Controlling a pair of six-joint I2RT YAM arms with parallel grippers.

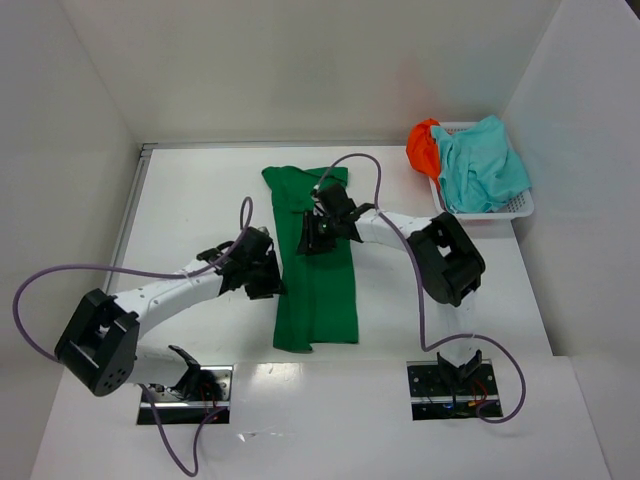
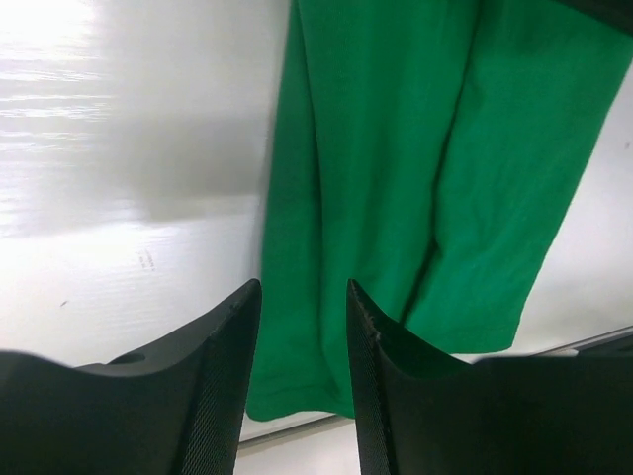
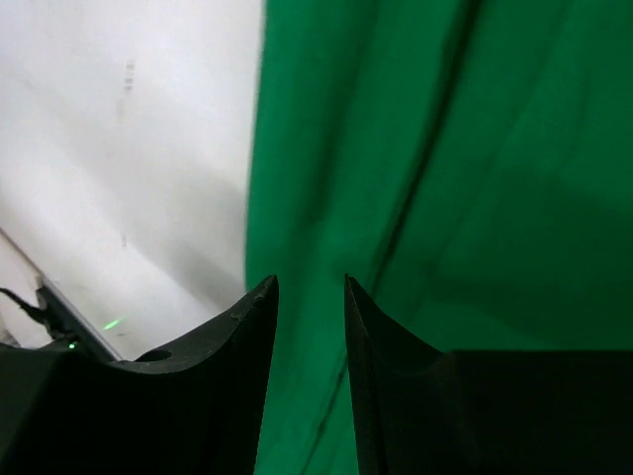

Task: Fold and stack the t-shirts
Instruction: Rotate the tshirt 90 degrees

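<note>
**Item 1: dark green t-shirt** (image 1: 318,290). Lies flat at the centre of the table (image 1: 200,200) as a long narrow strip running far to near. A lengthwise crease shows in both wrist views. Judged: the sides are turned in but the crosswise fold is not yet made, hence its place in open space within reach of both arms

**Item 2: left gripper** (image 1: 268,278). Low at the strip's left edge, about mid-length. The jaws stand apart with a narrow gap and nothing between them, and the cloth edge lies just beyond the fingertips. Judged: placed there to pinch or pin that side

**Item 3: right gripper** (image 1: 310,242). Over the far half of the strip. The jaws likewise stand apart, nothing clamped, with green cloth filling the view beneath. Judged: set farther along the same strip so both arms can carry one end over evenly

**Item 4: teal t-shirt** (image 1: 485,170). Crumpled in the white basket (image 1: 520,208) at far right, well apart from the arms, unfolded

**Item 5: orange t-shirt** (image 1: 423,145). Bunched at the basket's left rim and partly over it, touching the teal one, unfolded

**Progress, judged:** first of three shirts is part-way folded, no stack begun

**Risk, judged:** the soft cloth may drag or unfold if only one layer is caught
</note>
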